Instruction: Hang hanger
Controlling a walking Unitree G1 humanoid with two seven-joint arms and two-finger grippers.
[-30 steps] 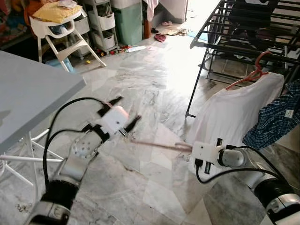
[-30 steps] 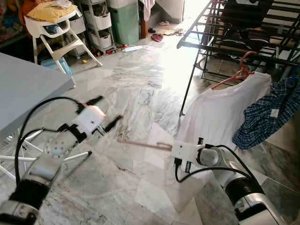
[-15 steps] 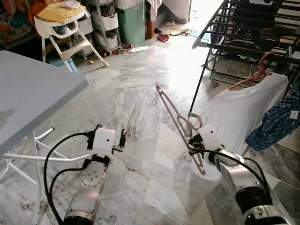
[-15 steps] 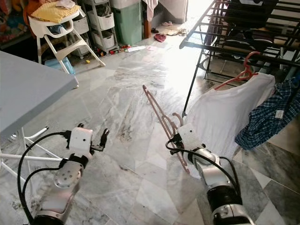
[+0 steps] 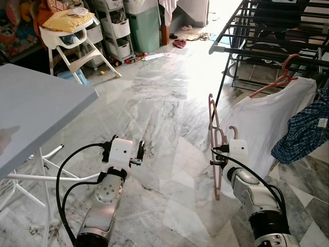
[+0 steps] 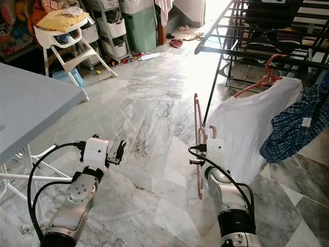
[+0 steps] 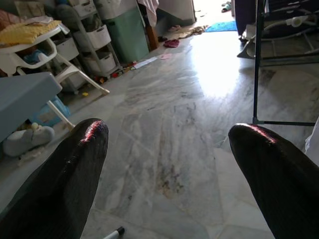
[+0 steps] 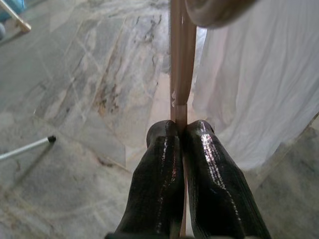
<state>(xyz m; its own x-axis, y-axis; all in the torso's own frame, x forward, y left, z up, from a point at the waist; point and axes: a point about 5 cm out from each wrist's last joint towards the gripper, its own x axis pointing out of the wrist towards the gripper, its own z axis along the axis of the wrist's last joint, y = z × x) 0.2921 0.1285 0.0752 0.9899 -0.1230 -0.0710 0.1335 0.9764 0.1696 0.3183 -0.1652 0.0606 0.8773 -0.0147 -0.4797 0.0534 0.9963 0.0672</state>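
Observation:
A pale pink hanger (image 5: 213,135) stands almost upright over the marble floor, with its hook beside the wrist. My right gripper (image 5: 220,157) is shut on its lower bar; in the right wrist view the fingers (image 8: 160,164) pinch the pink bar (image 8: 178,59). Just right of it, a white shirt (image 5: 267,118) hangs on a coral hanger (image 5: 280,80) from the black drying rack (image 5: 267,31). Low on the left my left gripper (image 5: 125,147) is open with nothing in it, its fingers (image 7: 75,164) spread wide over the floor.
A blue plaid garment (image 5: 304,128) hangs from the rack at the far right. A grey table (image 5: 36,108) with white legs fills the left side. A white high chair (image 5: 67,31), storage drawers and a green bin (image 5: 145,23) stand at the back.
My right gripper has swung the pink hanger from lying flat to upright. My left gripper has dropped away from the hanger's far end and now points forward.

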